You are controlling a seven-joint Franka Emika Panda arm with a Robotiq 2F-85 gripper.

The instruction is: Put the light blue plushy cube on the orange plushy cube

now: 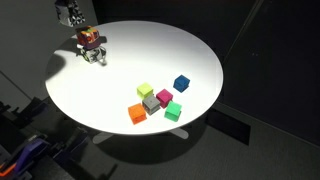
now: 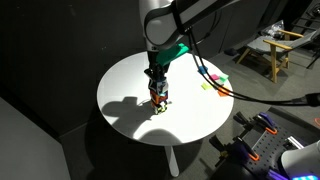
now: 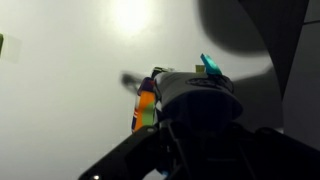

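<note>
Your arm drops near-vertically toward the tabletop near its rim. The claw is closed on the light blue plushy cube, close over the orange plushy cube.

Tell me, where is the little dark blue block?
In an exterior view the dark blue block sits toward the picture's right on the white table, just beyond the pink block.

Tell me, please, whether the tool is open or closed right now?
Tool: closed on the light blue plushy cube; it sits close over the orange plushy cube.
</note>
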